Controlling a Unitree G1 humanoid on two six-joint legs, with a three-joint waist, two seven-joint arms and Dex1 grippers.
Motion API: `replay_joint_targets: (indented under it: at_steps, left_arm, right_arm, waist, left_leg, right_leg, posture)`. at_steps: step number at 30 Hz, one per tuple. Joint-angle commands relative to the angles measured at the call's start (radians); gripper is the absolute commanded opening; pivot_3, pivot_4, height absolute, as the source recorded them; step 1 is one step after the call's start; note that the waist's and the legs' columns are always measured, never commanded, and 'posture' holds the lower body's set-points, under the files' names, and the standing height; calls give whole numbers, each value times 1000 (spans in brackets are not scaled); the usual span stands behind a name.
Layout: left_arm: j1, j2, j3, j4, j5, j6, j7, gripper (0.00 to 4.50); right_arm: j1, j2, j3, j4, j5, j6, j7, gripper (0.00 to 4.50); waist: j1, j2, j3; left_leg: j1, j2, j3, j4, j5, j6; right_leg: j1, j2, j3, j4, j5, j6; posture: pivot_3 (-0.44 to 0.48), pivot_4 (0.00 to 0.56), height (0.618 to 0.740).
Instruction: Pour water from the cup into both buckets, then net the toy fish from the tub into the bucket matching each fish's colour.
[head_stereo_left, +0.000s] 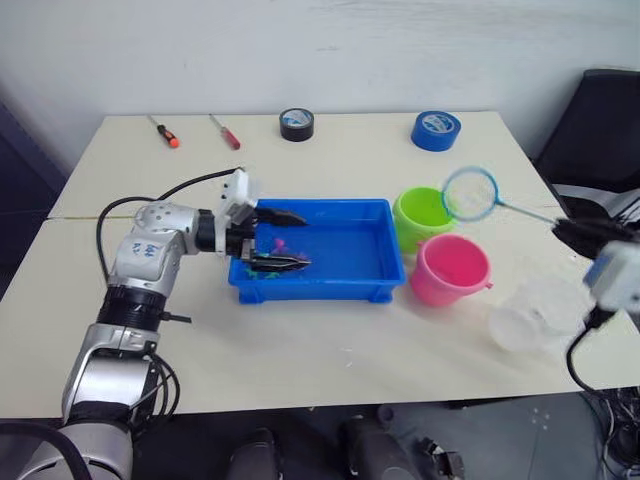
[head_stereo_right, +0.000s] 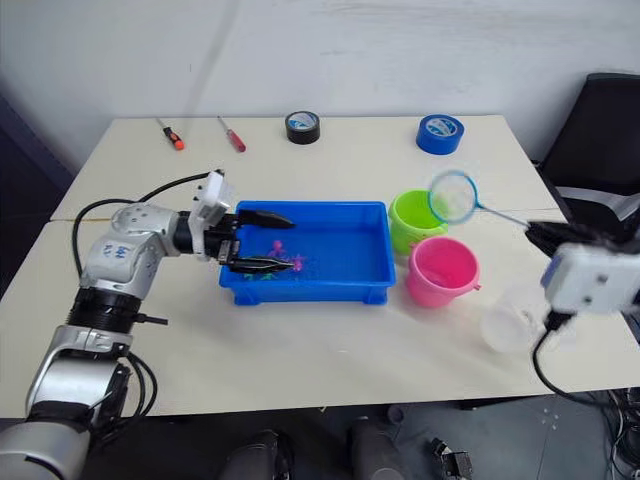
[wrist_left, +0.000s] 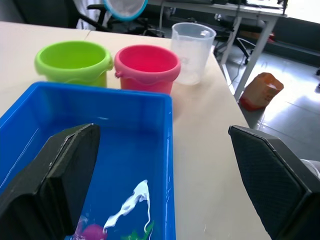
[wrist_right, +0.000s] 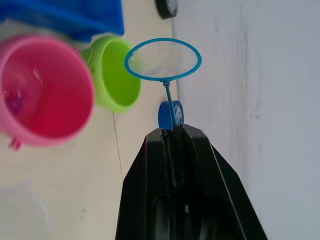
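The left hand (head_stereo_left: 279, 240) hangs over the left end of the blue tub (head_stereo_left: 350, 258), its 2 fingers spread wide apart and holding nothing, with small pink fish (head_stereo_left: 282, 245) between them. The right hand (wrist_right: 176, 134) is clamped on the net (head_stereo_left: 470, 192), whose hoop hovers above the green bucket (head_stereo_left: 420, 215). The pink bucket (head_stereo_left: 450, 268) sits just beside it, and the clear cup (head_stereo_left: 535, 315) stands on the tabletop (head_stereo_left: 350, 150) nearby.

Head eyes: looking fwd/down over table (head_stereo_left: 330, 340), mid range, both sharing whole scene.
L wrist: sitting low, close over tub (wrist_left: 125, 115), facing buckets.
R wrist: looking along net (wrist_right: 162, 59), sharing buckets w/ L.
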Motion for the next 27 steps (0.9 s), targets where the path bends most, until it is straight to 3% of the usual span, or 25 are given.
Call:
replay_joint_targets:
  at_steps: [1, 6, 11, 19, 27]
  left_arm:
    - [30, 53, 51, -34, -5, 17, 17, 4483]
    - [122, 135, 101, -81, -8, 46, 50, 4483]
    - [222, 188, 150, -161, -14, 57, 89, 4483]
    - [335, 237, 212, -254, -30, 85, 140, 4483]
    - [353, 251, 227, -289, -47, 116, 153, 4483]
  right_arm:
    - [-152, -3, 184, -93, 180, 274, -7, 0]
    - [-441, 108, 473, -93, 283, 634, -51, 0]
    - [-602, 197, 603, -45, 276, 806, -69, 0]
    - [-709, 262, 773, 75, 153, 819, -43, 0]
    - [-757, 329, 879, 158, 55, 781, -3, 0]
  waist:
    - [-4, 0, 0]
    - [1, 0, 0]
    - [8, 0, 0]
    - [3, 0, 0]
    - [-2, 0, 0]
  left_leg:
    - [0, 0, 0, 0, 0, 0]
    - [-2, 0, 0, 0, 0, 0]
    - [-6, -1, -3, 1, -1, 1]
    - [-8, -1, -5, 0, -2, 3]
    - [-8, -1, -5, -1, -2, 3]
  right_leg:
    - [0, 0, 0, 0, 0, 0]
    - [-4, -2, -1, 1, 0, -1]
    - [-5, -5, -5, 1, -1, -1]
    - [-5, -6, -7, -1, -1, -1]
    - [-6, -5, -8, -2, -1, -2]
  posture:
    - [0, 150, 740]
    - [0, 150, 740]
    - [0, 150, 740]
    - [0, 150, 740]
    - [0, 150, 740]
